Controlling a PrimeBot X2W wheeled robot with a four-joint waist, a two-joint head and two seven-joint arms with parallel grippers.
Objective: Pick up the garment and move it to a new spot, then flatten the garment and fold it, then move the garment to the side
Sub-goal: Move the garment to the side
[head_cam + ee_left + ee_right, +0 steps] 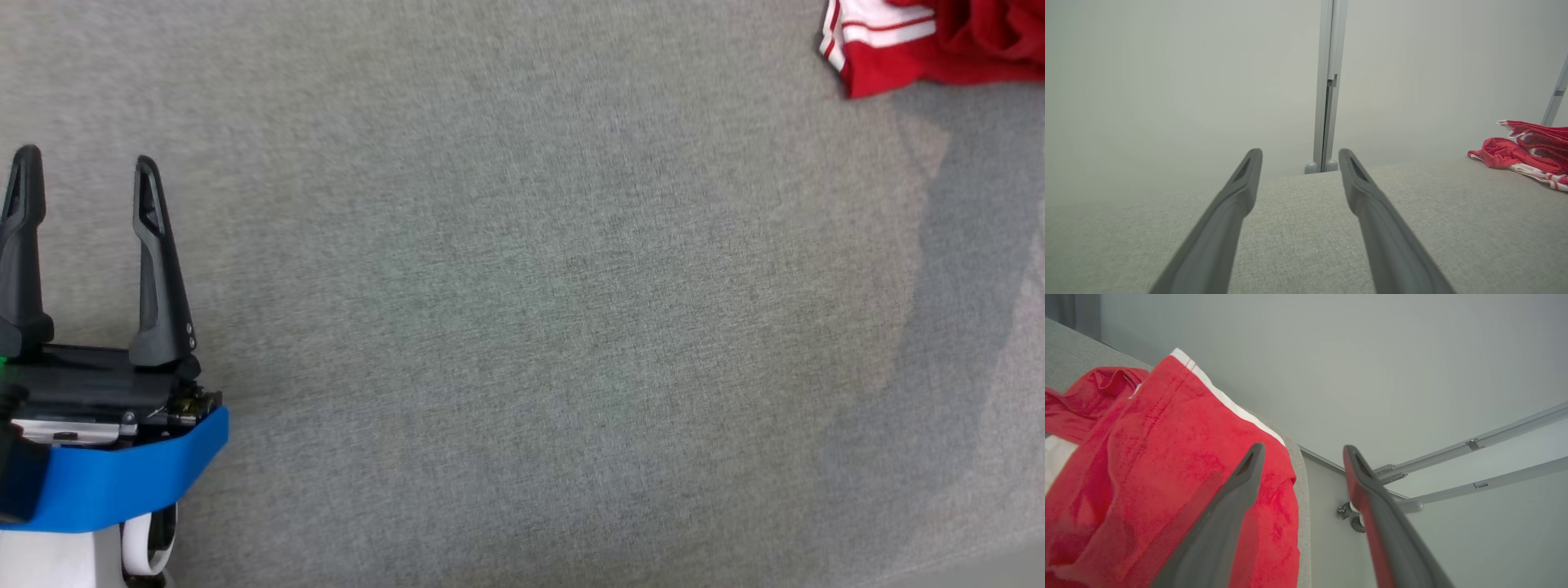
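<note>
Red with white trim, the garment (pixel 939 41) lies bunched at the grey worktop's (pixel 522 327) far right corner, hard by the edge. The right gripper (pixel 1303 450) hangs over it, jaws apart, holding nothing; the left gripper (pixel 87 159) is open too. I'd lift straight up, lest a finger drag cloth overboard; open room lies leftward.

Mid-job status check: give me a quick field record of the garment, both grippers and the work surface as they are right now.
garment: red with white stripes, crumpled, at the far right of the table by its edge
table: grey fabric cover
left gripper: open, empty, over bare table, well apart from the garment
right gripper: open, fingers spread close over the garment at the table edge, nothing clamped
fold state: garment not flattened or folded
</note>
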